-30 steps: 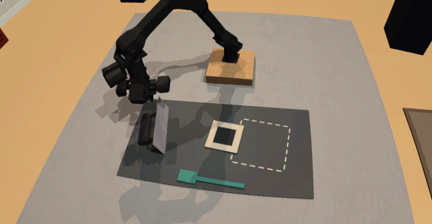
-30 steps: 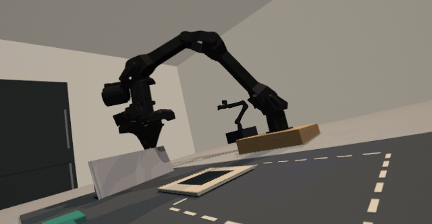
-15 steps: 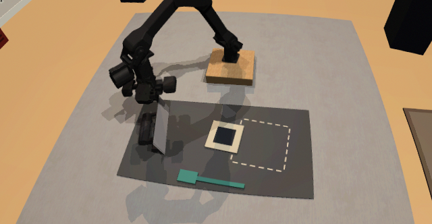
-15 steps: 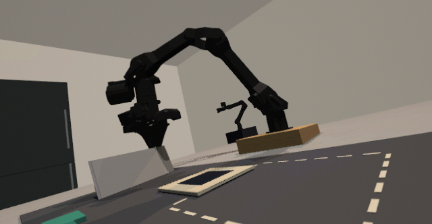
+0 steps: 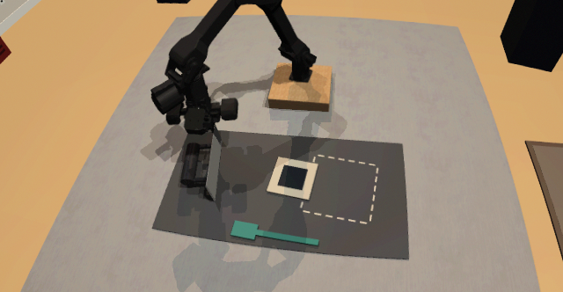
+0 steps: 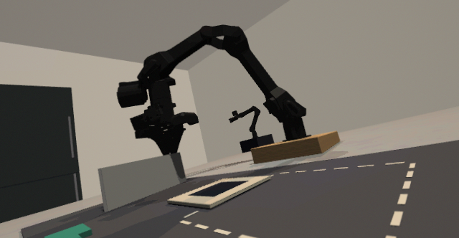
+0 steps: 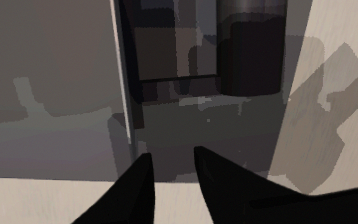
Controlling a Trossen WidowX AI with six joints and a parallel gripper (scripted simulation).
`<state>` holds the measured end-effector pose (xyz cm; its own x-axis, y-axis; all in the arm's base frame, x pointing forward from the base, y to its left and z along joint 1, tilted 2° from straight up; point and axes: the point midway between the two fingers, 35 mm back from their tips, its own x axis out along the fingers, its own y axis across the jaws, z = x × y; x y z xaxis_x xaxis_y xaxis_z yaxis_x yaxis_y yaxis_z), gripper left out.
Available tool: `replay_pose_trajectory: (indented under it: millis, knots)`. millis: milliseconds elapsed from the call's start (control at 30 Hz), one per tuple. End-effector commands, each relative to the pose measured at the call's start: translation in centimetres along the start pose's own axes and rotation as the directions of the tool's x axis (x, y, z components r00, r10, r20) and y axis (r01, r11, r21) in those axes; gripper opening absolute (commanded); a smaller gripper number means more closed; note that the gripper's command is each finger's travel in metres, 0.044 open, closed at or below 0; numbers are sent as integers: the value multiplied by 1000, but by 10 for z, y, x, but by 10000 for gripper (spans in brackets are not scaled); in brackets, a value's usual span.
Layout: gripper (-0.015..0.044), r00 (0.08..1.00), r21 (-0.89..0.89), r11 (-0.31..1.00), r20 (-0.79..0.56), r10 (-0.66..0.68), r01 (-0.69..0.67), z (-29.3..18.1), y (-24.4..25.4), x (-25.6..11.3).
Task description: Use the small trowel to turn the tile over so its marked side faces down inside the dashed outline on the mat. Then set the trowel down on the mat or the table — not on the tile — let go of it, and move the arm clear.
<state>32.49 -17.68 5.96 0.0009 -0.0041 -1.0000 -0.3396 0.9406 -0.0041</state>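
Observation:
The tile point(image 5: 273, 186) point(image 6: 222, 188), cream with a dark square on its upward face, lies flat on the mat point(image 5: 352, 244). Its right edge overlaps the left side of the dashed outline point(image 5: 373, 164) point(image 6: 402, 198). The green trowel point(image 5: 244, 231) point(image 6: 68, 231) lies flat near the mat's front edge, blade to the left and handle to the right. My gripper point(image 5: 198, 131) point(image 6: 170, 154) point(image 7: 173, 158) points down at the mat's back left, well away from tile and trowel. Its fingers stand slightly apart, with nothing between them.
A grey upright panel point(image 5: 214, 164) point(image 6: 140, 184) point(image 7: 122, 75) stands on the mat's left part, close to my fingertips. A dark cylinder and frame point(image 5: 190, 164) point(image 7: 252, 55) are on its left side. The arm's wooden base point(image 5: 299, 103) point(image 6: 287, 153) is behind the mat.

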Motion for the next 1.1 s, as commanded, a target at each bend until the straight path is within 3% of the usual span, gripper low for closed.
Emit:
replay_pose_trajectory:
  millis: [0, 1033, 1067]
  knots:
    - [100, 1000, 2, 1000, -7, 16, -16, -1, 10, 4]
    - [100, 1000, -4, 1000, -7, 14, -14, 0, 57, 2]
    - [74, 1000, -3, 1000, -7, 14, -14, 0, 58, 3]
